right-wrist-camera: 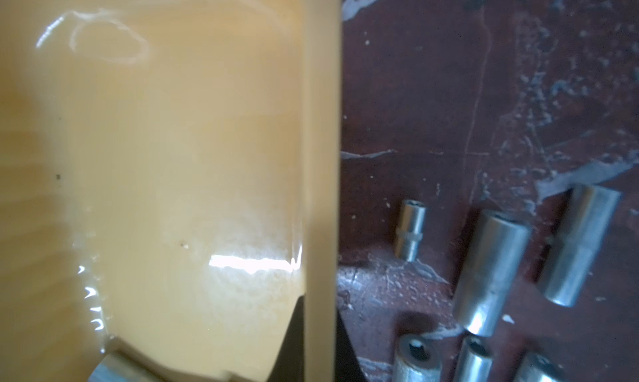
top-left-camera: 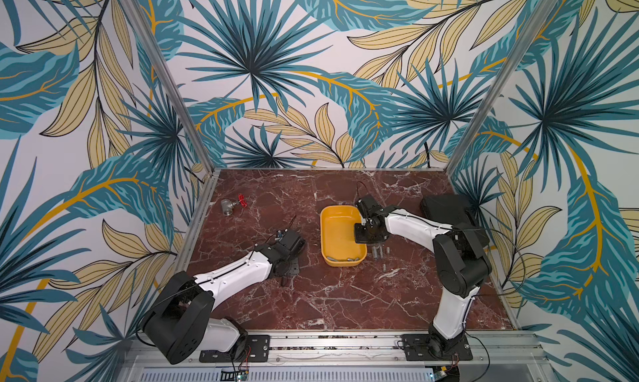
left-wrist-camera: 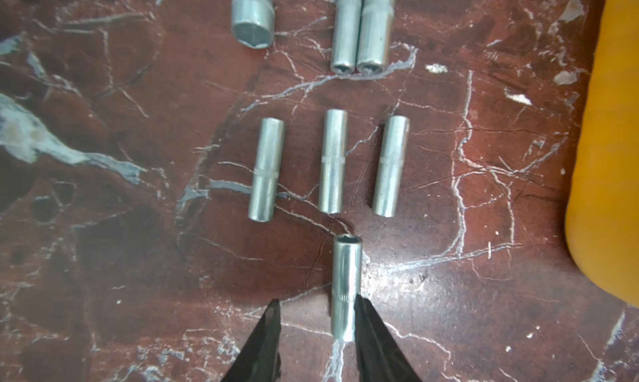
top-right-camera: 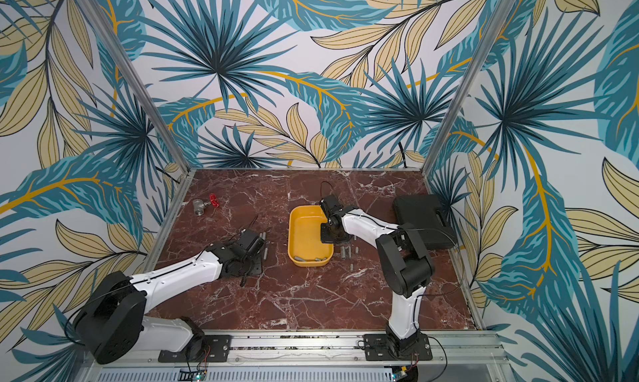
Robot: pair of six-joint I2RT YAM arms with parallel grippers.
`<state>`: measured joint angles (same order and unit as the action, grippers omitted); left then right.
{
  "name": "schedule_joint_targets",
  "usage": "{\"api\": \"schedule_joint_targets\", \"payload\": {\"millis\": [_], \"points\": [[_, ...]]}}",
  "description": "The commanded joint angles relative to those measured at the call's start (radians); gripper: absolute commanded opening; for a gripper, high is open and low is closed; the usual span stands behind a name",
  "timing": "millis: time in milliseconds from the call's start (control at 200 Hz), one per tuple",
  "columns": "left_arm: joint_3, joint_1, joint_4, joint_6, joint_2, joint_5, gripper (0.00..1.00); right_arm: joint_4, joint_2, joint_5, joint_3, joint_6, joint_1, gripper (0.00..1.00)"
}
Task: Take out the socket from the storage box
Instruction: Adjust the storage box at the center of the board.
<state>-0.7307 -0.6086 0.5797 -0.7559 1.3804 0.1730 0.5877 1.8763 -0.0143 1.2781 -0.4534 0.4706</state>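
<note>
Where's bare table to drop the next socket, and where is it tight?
Bare: the table's near half, in front of the storage box, and the far strip from valve to black case. Crowded: sockets along both long sides of the box.

Loose sockets (top-right-camera: 348,252) along both flanks of the storage box (top-right-camera: 291,235); open marble (top-right-camera: 311,300) in front.

Glossy yellow plastic is seen on the box (right-wrist-camera: 173,138), with glare streaked across its smooth floor. Bright polished metal is shown by the sockets (left-wrist-camera: 332,160), each ringed by a knurled band. The table (left-wrist-camera: 103,252) is finished as veined marble, the case (top-right-camera: 420,217) in matt black.
</note>
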Motion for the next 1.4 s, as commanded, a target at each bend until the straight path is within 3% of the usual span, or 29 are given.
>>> {"api": "schedule_joint_targets", "payload": {"millis": [0,461,906,1397], "points": [[0.021,0.005,-0.036,0.001,0.015,-0.008,0.39,0.059,0.012,0.012,0.029,-0.001,0.004,0.02],[-0.026,0.004,-0.089,0.038,0.141,-0.029,0.38,0.223,-0.048,0.135,0.093,0.009,0.002,0.0],[-0.018,0.005,-0.075,0.037,0.124,-0.016,0.38,0.383,0.012,0.325,0.145,0.028,-0.013,0.0],[-0.019,0.004,-0.083,0.043,0.132,-0.015,0.38,0.354,0.006,0.339,0.111,0.013,-0.014,0.0]]}}
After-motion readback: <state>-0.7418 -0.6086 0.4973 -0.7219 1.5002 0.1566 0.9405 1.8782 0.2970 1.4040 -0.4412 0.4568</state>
